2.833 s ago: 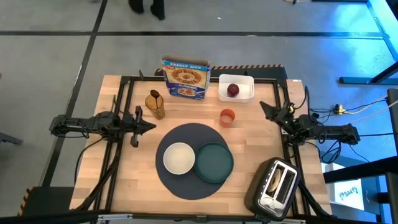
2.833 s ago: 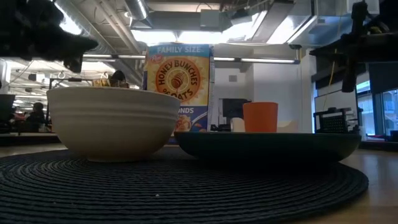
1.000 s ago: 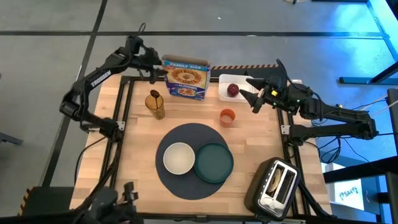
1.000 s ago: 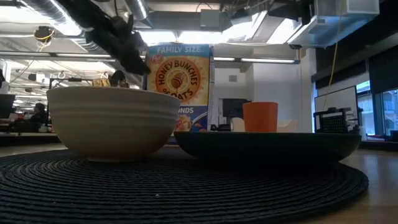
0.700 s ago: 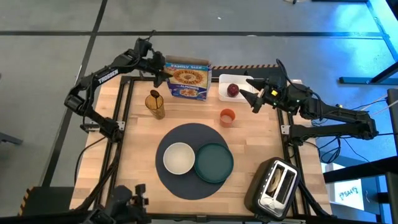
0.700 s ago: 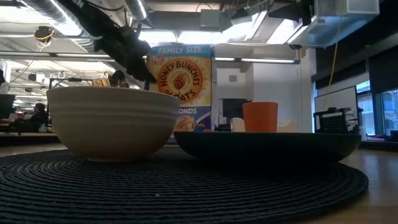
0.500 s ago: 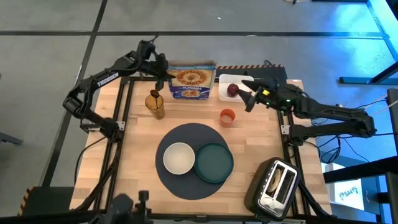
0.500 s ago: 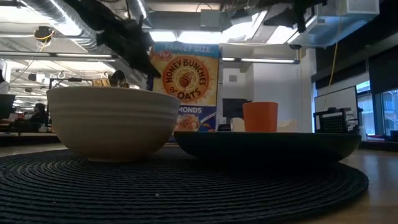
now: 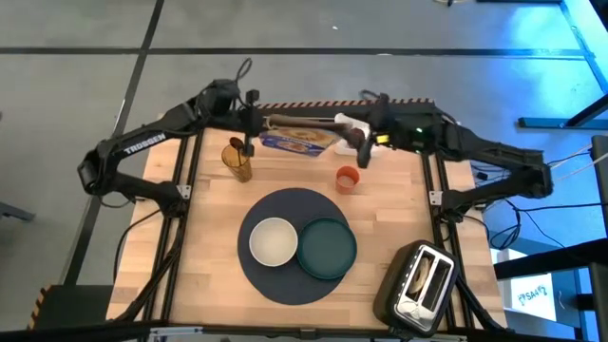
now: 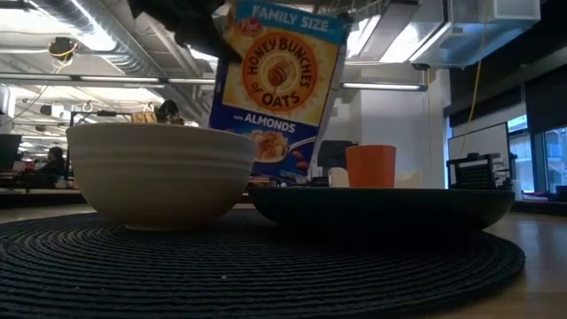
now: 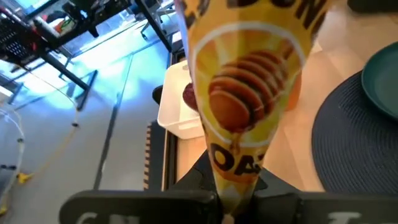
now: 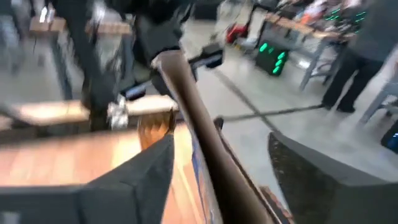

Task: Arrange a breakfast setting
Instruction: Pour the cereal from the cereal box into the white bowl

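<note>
The dark grey mat (image 9: 290,244) with my white bowl (image 9: 273,240) and green plate (image 9: 326,248) has not moved. The cereal box (image 9: 296,133), earlier upright, now hangs tilted above the desk (image 9: 204,247), my left hand (image 9: 251,122) clamping it; my right hand (image 9: 358,142) spreads beside it.
</note>
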`<state>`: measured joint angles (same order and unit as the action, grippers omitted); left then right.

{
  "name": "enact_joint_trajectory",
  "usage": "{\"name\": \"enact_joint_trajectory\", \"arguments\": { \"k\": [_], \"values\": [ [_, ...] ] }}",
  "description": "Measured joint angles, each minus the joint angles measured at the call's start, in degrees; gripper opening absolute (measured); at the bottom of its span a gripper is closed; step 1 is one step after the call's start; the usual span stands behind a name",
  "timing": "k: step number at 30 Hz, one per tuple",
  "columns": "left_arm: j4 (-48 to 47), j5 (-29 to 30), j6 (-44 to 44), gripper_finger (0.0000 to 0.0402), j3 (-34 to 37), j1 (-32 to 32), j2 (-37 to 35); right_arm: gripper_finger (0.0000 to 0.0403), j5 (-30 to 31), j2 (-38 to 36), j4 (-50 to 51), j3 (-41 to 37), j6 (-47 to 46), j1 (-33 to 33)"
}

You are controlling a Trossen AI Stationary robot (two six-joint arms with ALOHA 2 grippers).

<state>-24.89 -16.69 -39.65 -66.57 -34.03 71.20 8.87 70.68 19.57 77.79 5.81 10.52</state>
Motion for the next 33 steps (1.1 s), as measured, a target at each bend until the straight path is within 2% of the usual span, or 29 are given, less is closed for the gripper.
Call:
{"name": "enact_joint_trajectory", "arguments": {
  "k": [6, 9, 12, 15, 18, 21, 24, 25, 29, 33],
  "values": [
    [3.0, 7.8, 2.6, 0.0001, 0.0, 7.6, 0.1, 0.0336, -2.8, 10.0, 11.6, 14.4, 2.0, 0.0],
    [4.0, 9.5, 5.0, 0.0001, 0.0, 9.5, 0.2, 0.0345, -5.1, 13.9, 15.2, 18.8, 2.0, 0.0],
    [4.3, 10.0, 6.6, 0.0001, 0.0, 10.9, 0.1, 0.0333, -7.7, 17.1, 16.7, 21.0, 2.0, 0.0],
    [4.8, 9.9, 7.6, 0.0001, 0.0, 12.4, 0.1, 0.0302, -7.5, 19.0, 17.2, 21.6, 0.7, 0.0],
    [4.9, 10.0, 8.2, 0.0, 0.0, 13.9, 0.1, 0.0245, -7.0, 20.2, 18.7, 21.6, -0.4, 0.0],
    [5.2, 10.3, 9.7, 0.0, 0.0, 15.2, -0.1, 0.0152, -7.2, 20.5, 20.7, 21.6, -0.4, 0.0],
    [6.4, 8.9, 13.4, 0.0006, 0.0, 15.8, -0.3, 0.0036, -8.8, 20.7, 22.0, 21.7, -0.4, -0.1],
    [7.7, 7.4, 15.3, 0.0013, 0.0, 15.8, -0.5, 0.002, -9.5, 20.8, 22.5, 21.7, -0.6, -0.1],
    [8.9, 4.2, 22.1, 0.0058, -0.2, 15.5, -1.1, 0.0004, -10.3, 21.0, 22.2, 21.5, -2.7, 0.0],
    [6.6, 3.6, 25.4, 0.0114, -0.2, 15.3, -2.5, 0.0001, -10.2, 18.7, 21.3, 21.4, -4.0, 0.0]
  ]
}}
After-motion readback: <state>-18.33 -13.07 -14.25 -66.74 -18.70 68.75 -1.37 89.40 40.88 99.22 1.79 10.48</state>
